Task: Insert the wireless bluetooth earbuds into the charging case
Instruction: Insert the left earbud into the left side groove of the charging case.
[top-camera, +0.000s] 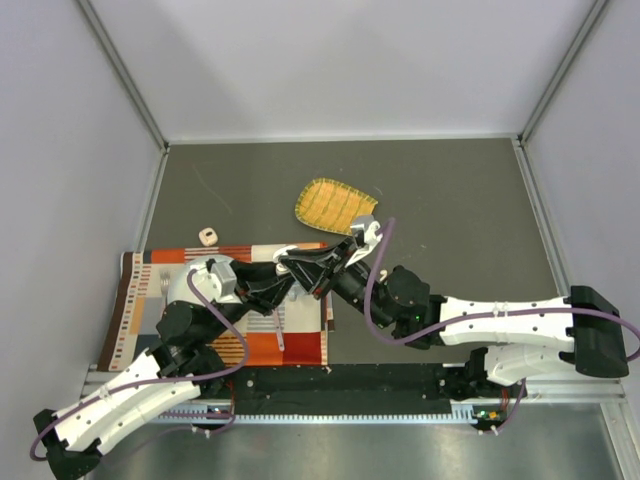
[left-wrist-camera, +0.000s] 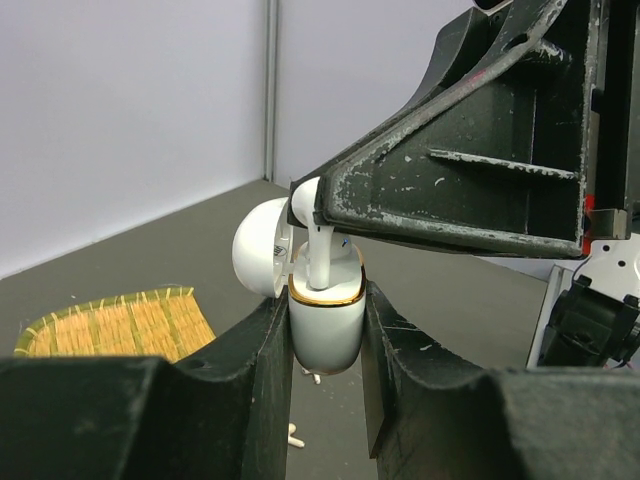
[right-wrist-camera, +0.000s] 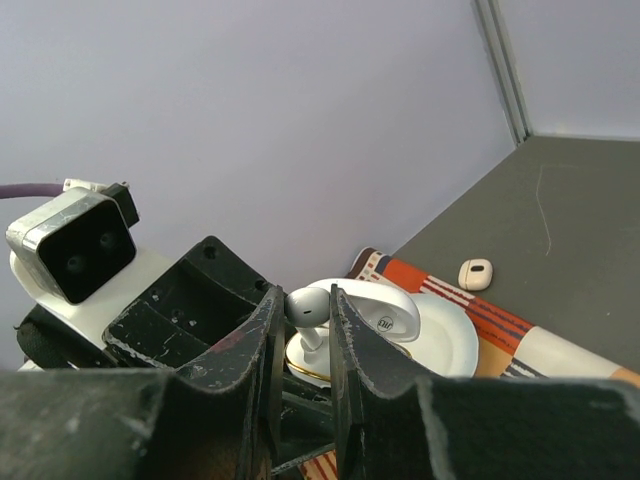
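Note:
The white charging case (left-wrist-camera: 325, 335) has a gold rim and its lid (left-wrist-camera: 262, 245) is flipped open. My left gripper (left-wrist-camera: 325, 310) is shut on the case body and holds it upright above the table. My right gripper (right-wrist-camera: 303, 300) is shut on the head of one white earbud (right-wrist-camera: 305, 308), whose stem (left-wrist-camera: 320, 258) points down into the case opening (right-wrist-camera: 312, 362). Two more earbuds (left-wrist-camera: 295, 433) (left-wrist-camera: 316, 377) lie on the grey table below the case. From above, both grippers (top-camera: 283, 283) (top-camera: 306, 268) meet over the placemat's far edge, hiding the case.
A striped orange placemat (top-camera: 300, 345) lies under the arms with a white dish (right-wrist-camera: 450, 345) on it. A small cream case (top-camera: 207, 236) sits on the grey table beyond it. A yellow woven mat (top-camera: 335, 205) lies further back.

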